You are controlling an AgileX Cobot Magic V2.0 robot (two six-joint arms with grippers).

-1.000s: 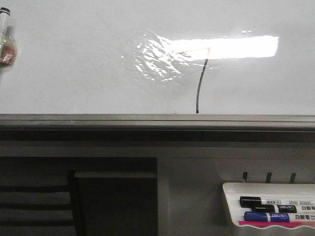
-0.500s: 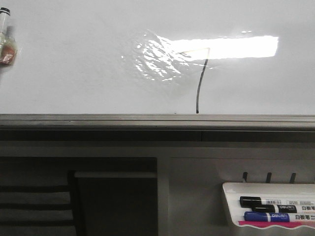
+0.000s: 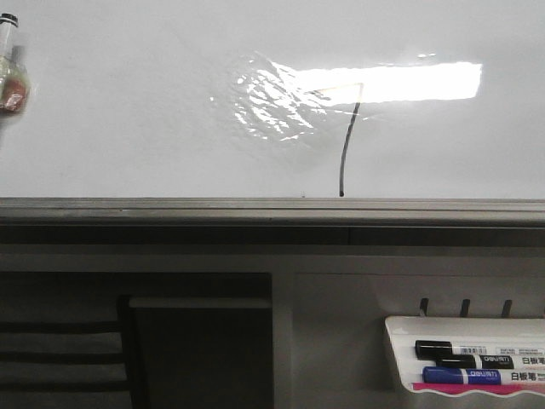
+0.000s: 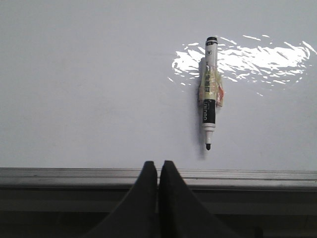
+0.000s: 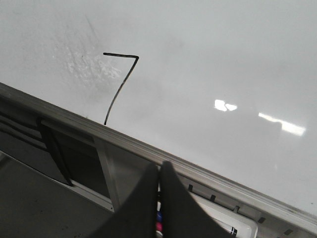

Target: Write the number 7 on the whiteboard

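You are looking at a large glossy whiteboard (image 3: pixel 128 111) that fills the upper half of the front view. A bright rectangular glare sits right of centre near the top, with a wrinkled shiny patch (image 3: pixel 268 98) at its left end.

The number 7 (image 3: pixel 345 153) is drawn on the board in thin black line. Its short top bar is faint and lost partly in the glare; the long downstroke curves slightly leftward and ends just above the grey metal frame (image 3: pixel 272 209) that runs along the board's lower edge. In your right wrist view the same figure (image 5: pixel 119 87) shows plainly, bar and stroke joined at a sharp corner, its foot close to the frame.

At the far left edge of the front view, a marker (image 3: pixel 8 68) rests upright on the board, partly cut off. Your left wrist view shows it whole (image 4: pixel 209 94): uncapped, black tip pointing toward the frame, a yellowish wrap around its middle, lying against the board just beside a glare patch.

Below the frame, at lower right, a small white tray (image 3: pixel 400 341) hangs holding two black markers, a blue marker and a pink-red one.

Your left gripper (image 4: pixel 158 171) has its jaws pressed together, holding nothing, in front of the frame. Your right gripper (image 5: pixel 159 176) likewise has its jaws closed on nothing, apart from the board.
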